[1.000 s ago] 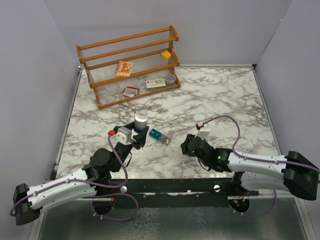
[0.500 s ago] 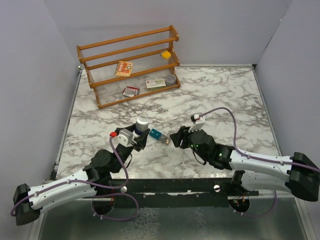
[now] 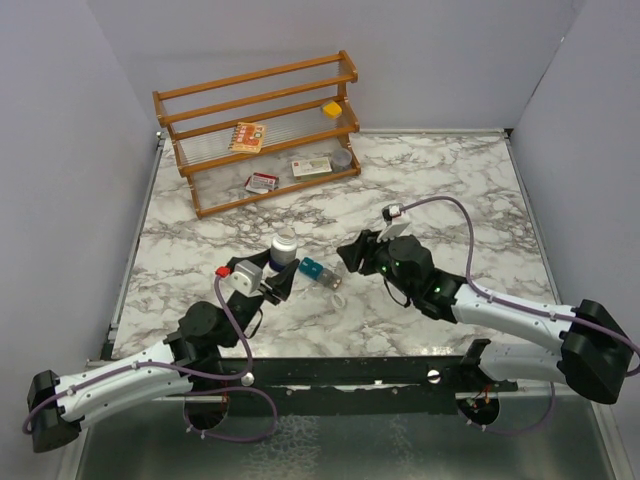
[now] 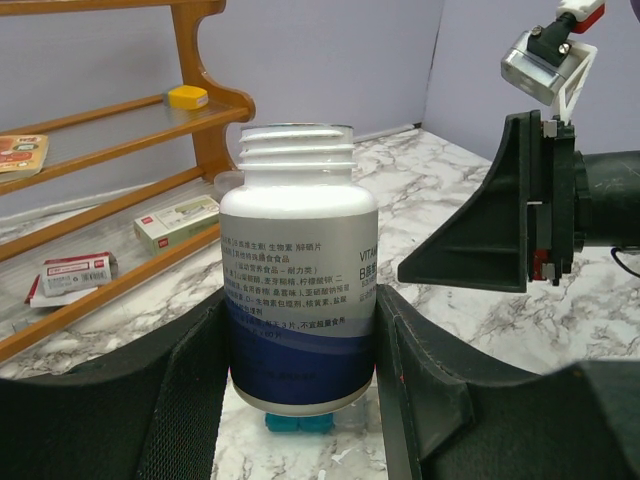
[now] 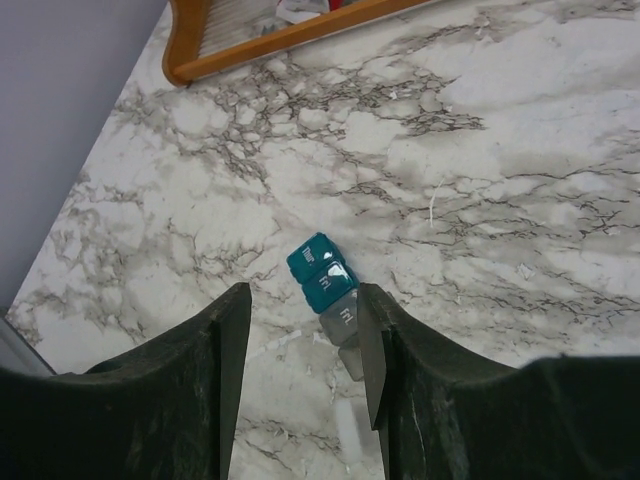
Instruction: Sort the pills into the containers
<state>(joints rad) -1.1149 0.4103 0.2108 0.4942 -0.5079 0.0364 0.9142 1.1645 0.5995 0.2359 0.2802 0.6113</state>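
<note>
Left arm (image 3: 120, 378), right arm (image 3: 510, 318): white shells, black joints. Black wedge fingers (image 5: 215, 370). Purple cables (image 3: 440, 198). Silver, red-tipped wrist cameras (image 3: 246, 276).

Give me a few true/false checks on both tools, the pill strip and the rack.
1. The left tool grips a bottle. True.
2. The right tool holds the pill strip. False: its jaws are open, and the strip lies free on the table.
3. The pill strip has teal and grey compartments. True.
4. The wooden rack stands at the table's back right. False: back left.
</note>
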